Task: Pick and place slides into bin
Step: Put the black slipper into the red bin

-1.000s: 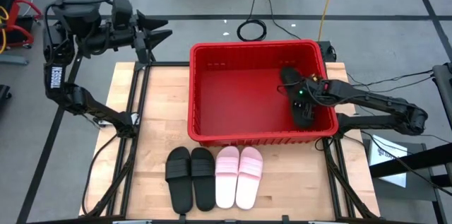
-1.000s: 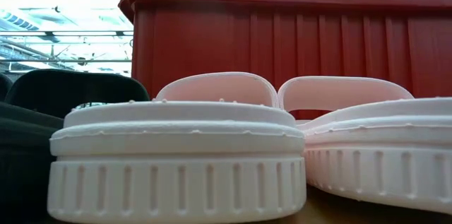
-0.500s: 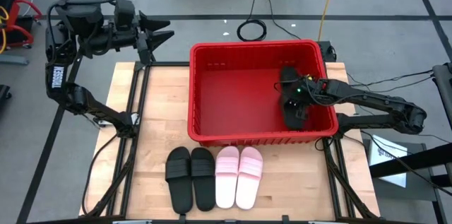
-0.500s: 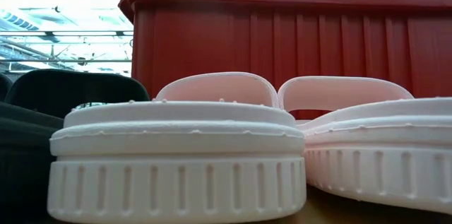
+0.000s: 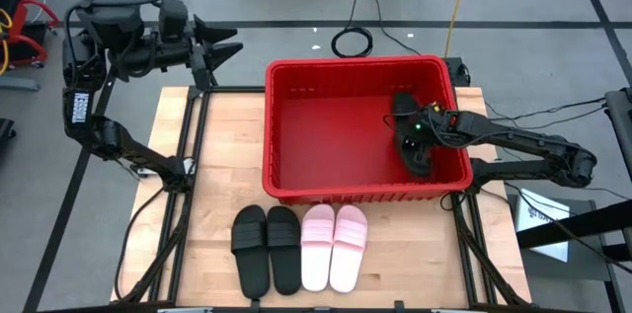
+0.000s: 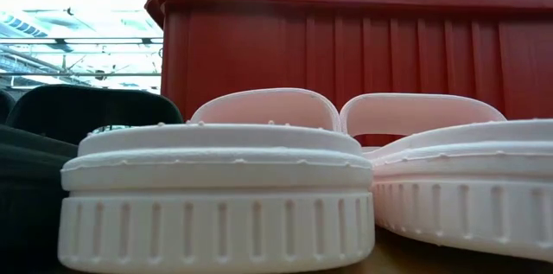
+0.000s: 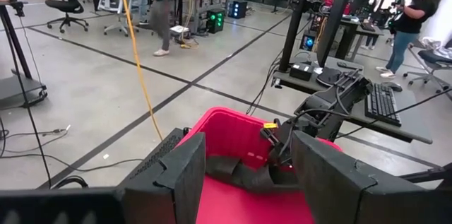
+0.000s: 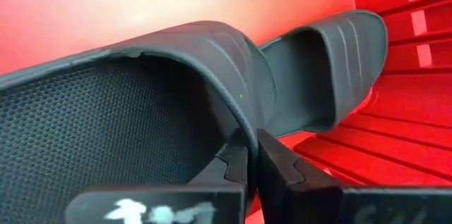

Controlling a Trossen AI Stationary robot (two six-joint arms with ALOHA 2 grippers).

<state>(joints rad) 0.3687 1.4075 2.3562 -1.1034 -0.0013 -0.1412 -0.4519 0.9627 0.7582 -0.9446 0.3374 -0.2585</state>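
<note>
High view shows the red bin (image 5: 360, 130) on the surface; inside, the right end effector (image 5: 419, 150) pinches a black slide's (image 5: 420, 153) strap, shifted slightly from a moment ago, probably near release. Four slides (image 5: 299, 246) wait outside. Left end effector (image 5: 219, 51) hovers open.

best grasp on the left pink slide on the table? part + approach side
Take the left pink slide by its wide strap, coming straight down from above. It lies flat and sole-down, flanked closely by a black slide and its pink partner, so the sides are blocked; the low view shows the strap arching clear of the footbed.
</note>
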